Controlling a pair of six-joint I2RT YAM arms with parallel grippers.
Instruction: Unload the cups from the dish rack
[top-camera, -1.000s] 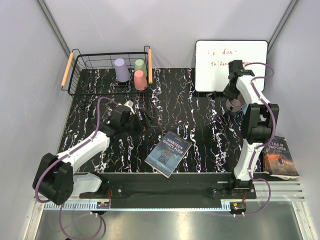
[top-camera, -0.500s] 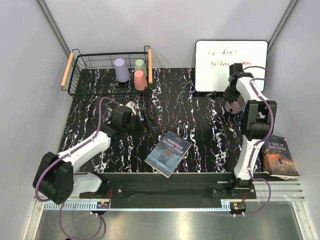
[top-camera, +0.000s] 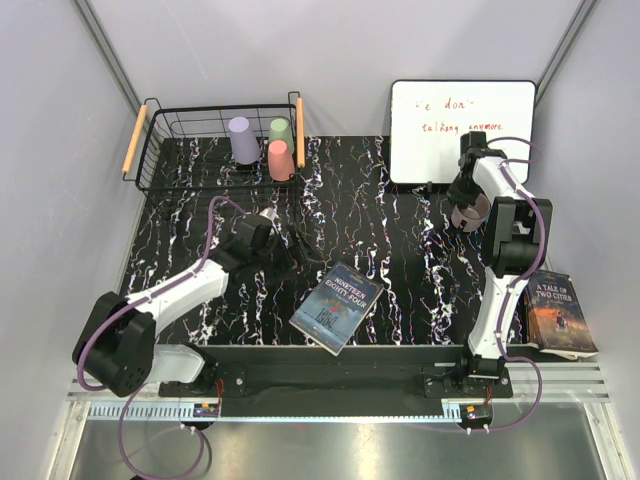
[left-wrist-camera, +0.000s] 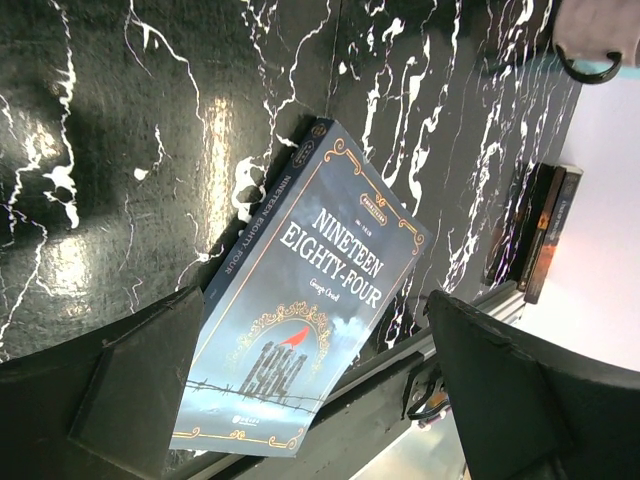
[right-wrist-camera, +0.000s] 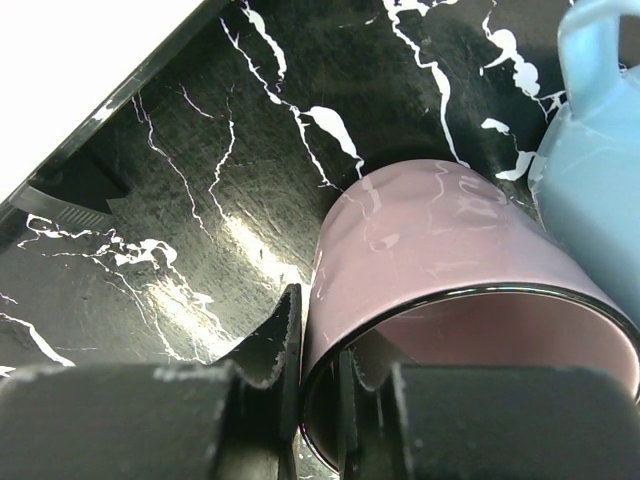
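The dish rack (top-camera: 210, 108) at the far left of the table (top-camera: 400, 240) holds three upside-down cups: a lilac cup (top-camera: 240, 138), a green cup (top-camera: 281, 130) and a salmon cup (top-camera: 281, 160) just in front of the green one. The right gripper (right-wrist-camera: 318, 370) pinches the rim wall of a mauve cup (right-wrist-camera: 450, 250) in front of the whiteboard (top-camera: 460, 130), with a light blue cup (right-wrist-camera: 600, 150) just beside it. The left gripper (left-wrist-camera: 318, 300) hangs with jaws spread wide and empty over a book (left-wrist-camera: 300, 330).
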